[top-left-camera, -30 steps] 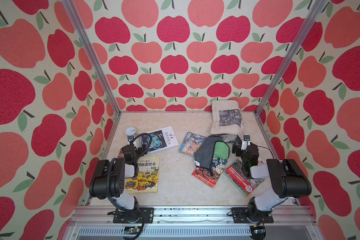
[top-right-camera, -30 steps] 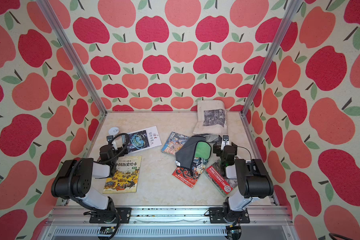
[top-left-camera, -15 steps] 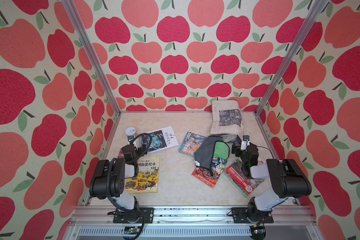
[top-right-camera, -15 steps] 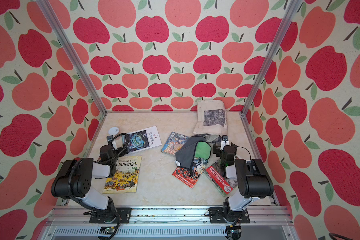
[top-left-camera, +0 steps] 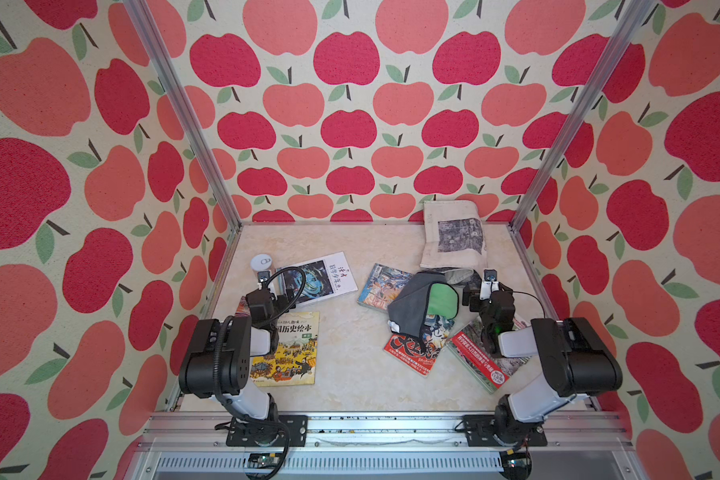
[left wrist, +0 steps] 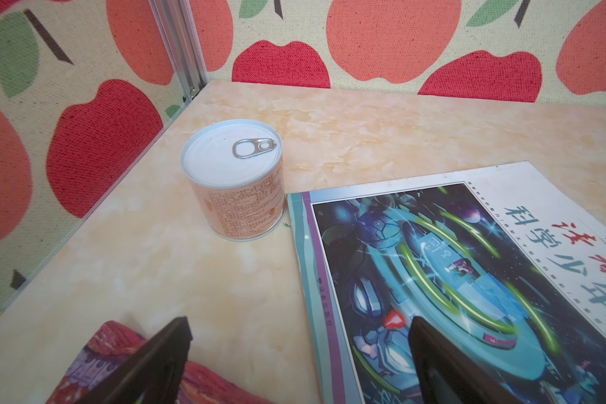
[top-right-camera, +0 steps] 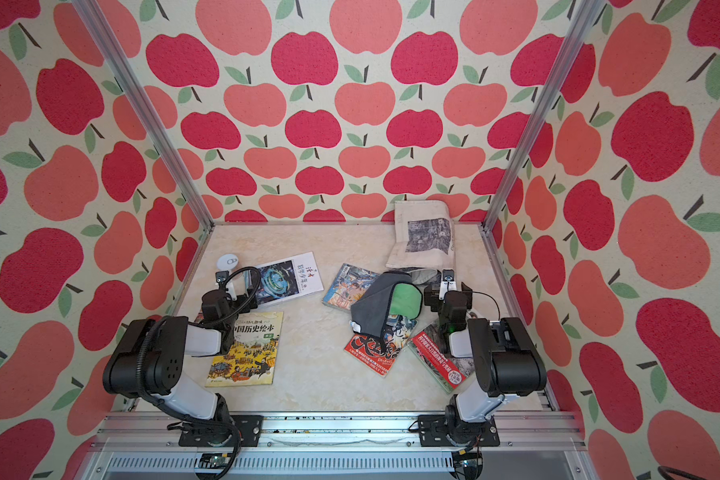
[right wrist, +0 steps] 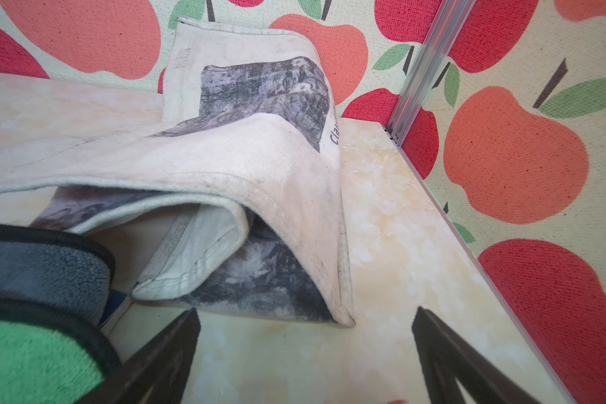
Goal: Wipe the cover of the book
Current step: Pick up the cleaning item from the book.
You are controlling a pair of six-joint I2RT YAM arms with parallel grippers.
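Hovering: left hand (left wrist: pixel 300 321) spread, empty, over sci-fi book (left wrist: pixel 452 262) edge; right hand (right wrist: pixel 305 311) spread, empty, beside cloth (right wrist: pixel 39 356); comic book at table centre (top-left-camera: pixel 350 332).

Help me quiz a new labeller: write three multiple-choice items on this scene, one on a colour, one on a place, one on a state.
1. What colour shows inside the folded grey cloth?
A. Yellow
B. Green
C. Red

2. Where is the can?
A. Upright on the table, beside the blue book
B. On top of the grey cloth
C. Lying on its side on the blue book

3. How are the left gripper and the right gripper?
A. Both shut on the cloth
B. Left shut on the can, right open
C. Both open, holding nothing

Answers:
1 B: a green patch shows at the fold.
2 A: the can stands lid-up on bare tabletop next to the book's edge.
3 C: each wrist view shows its gripper spread wide with nothing in it.
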